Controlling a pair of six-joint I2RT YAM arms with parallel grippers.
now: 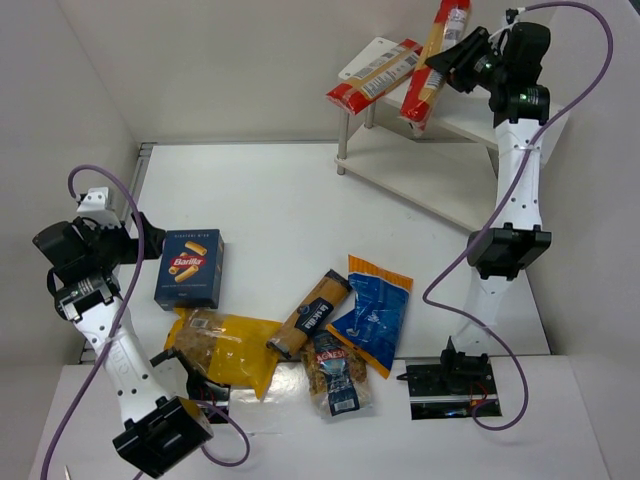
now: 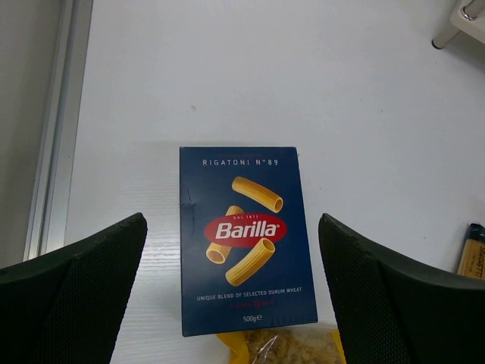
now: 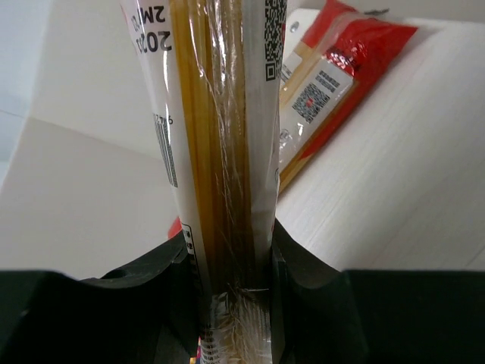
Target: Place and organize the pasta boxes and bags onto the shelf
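My right gripper (image 1: 447,62) is shut on a spaghetti bag (image 1: 435,62) and holds it tilted over the top board of the white shelf (image 1: 470,125); the wrist view shows the bag (image 3: 220,152) clamped between the jaws. A second spaghetti bag (image 1: 374,76) lies on the top board, also in the right wrist view (image 3: 326,98). My left gripper (image 1: 140,245) is open just left of the dark blue Barilla box (image 1: 189,268), which lies flat on the table. A yellow bag (image 1: 225,345), brown pack (image 1: 310,315), clear bag (image 1: 338,375) and blue bag (image 1: 373,310) lie on the table.
The shelf's lower board (image 1: 430,175) stands at the back right, on thin legs (image 1: 343,140). Walls close in on the left and right. The arm bases (image 1: 445,385) sit at the near edge.
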